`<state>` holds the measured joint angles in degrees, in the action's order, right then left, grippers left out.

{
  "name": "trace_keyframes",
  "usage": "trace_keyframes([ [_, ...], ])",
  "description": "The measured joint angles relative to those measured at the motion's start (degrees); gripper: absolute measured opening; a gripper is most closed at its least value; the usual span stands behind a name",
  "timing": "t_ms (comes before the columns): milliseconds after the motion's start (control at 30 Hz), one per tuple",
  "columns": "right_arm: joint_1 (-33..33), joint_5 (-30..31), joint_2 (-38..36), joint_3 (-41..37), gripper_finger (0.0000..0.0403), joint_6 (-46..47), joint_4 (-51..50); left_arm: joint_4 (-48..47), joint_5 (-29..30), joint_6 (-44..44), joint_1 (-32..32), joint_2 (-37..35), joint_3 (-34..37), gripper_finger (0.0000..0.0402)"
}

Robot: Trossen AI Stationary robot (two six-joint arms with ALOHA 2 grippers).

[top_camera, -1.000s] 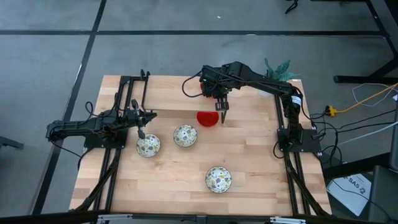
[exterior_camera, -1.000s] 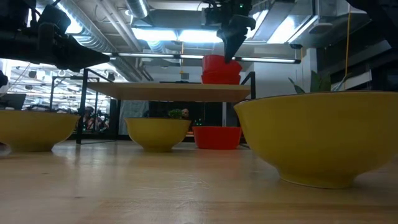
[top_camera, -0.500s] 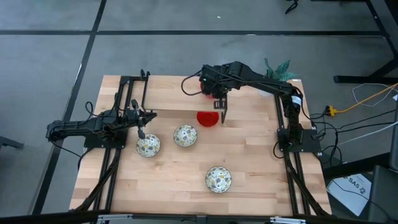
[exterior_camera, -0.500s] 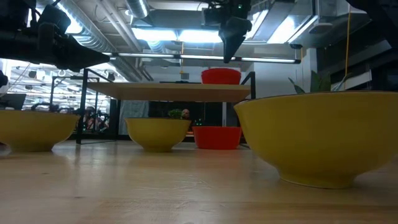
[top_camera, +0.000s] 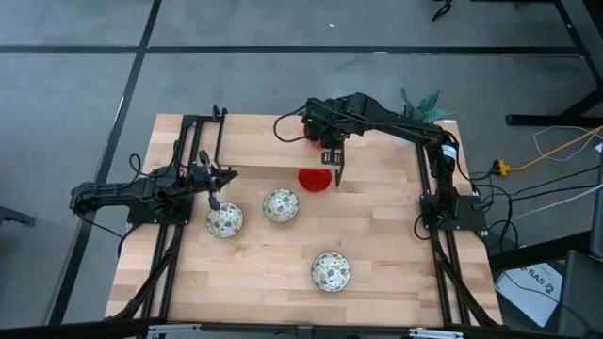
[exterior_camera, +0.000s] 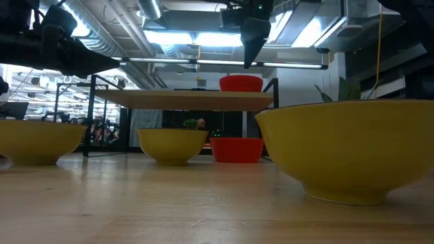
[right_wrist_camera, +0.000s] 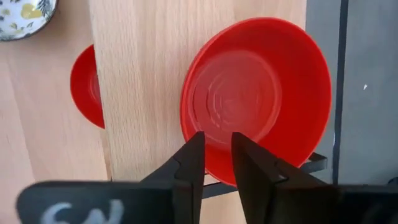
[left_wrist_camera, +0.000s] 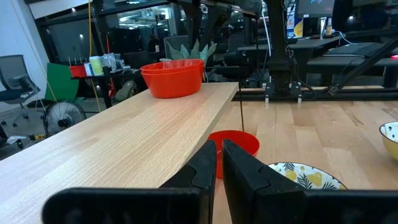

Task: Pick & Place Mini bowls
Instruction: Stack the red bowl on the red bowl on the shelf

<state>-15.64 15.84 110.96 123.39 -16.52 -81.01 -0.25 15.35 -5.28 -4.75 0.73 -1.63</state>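
Shelf (left_wrist_camera: pixel 143 137) is carrying the stacked red bowls (right_wrist_camera: pixel 258 99), lying directly beneath the right gripper (right_wrist_camera: pixel 216 163), whose fingers are standing narrowly parted, holding nothing; another red bowl (top_camera: pixel 315 179) is sitting under the shelf.

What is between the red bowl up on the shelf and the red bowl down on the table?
Only the wooden shelf board, seen in the right wrist view.
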Motion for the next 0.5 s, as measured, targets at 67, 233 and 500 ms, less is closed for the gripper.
trace_keyframes([
  [67,0.4,0.0,0.0,0.0,0.008,0.9,0.0,0.0,0.0,0.0,0.0,0.0,0.0,0.002],
  [233,1.9,-1.1,0.0,0.0,0.008,1.1,0.0,0.0,0.0,0.0,0.0,0.0,0.0,0.002],
  [500,5.6,-3.5,0.0,0.0,0.0081,5.6,0.0,0.0,0.0,0.0,0.0,0.0,0.0,0.002],
])
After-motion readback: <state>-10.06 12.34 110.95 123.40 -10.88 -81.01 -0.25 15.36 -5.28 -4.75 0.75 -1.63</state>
